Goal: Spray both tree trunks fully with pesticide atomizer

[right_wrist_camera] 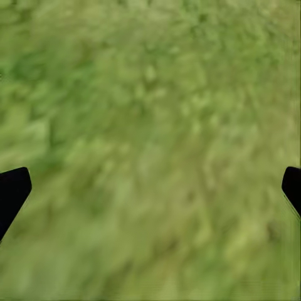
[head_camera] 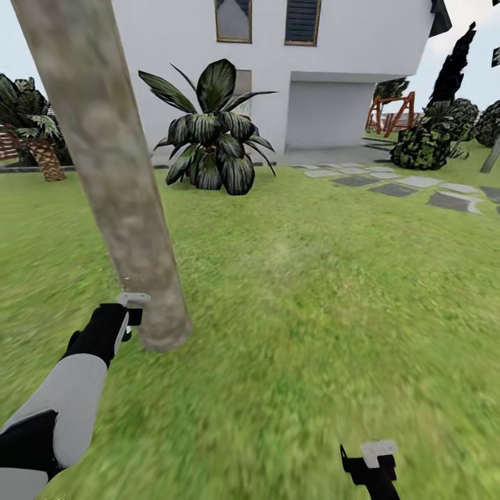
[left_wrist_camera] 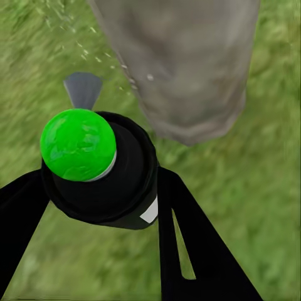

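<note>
A thick mottled grey-beige tree trunk [head_camera: 118,180] leans across the left of the head view and meets the grass floor [head_camera: 312,298] close in front of me. My left gripper [head_camera: 130,312] sits right beside the trunk's base, shut on the pesticide atomizer [left_wrist_camera: 100,169], a black bottle with a green round cap. The atomizer's grey nozzle [left_wrist_camera: 83,88] faces the grass just beside the trunk [left_wrist_camera: 182,63]. Pale pesticide specks [left_wrist_camera: 75,37] float near the nozzle, and a few dot the bark's edge. My right gripper [head_camera: 371,462] hangs low over bare grass, open [right_wrist_camera: 150,188] and holding nothing.
A broad-leaved dark plant [head_camera: 212,132] stands ahead before the white house [head_camera: 347,48]. Grey stepping stones [head_camera: 396,184] cross the lawn at right, near a dark bush [head_camera: 423,142]. A short palm [head_camera: 38,146] stands far left. Open grass lies to the right.
</note>
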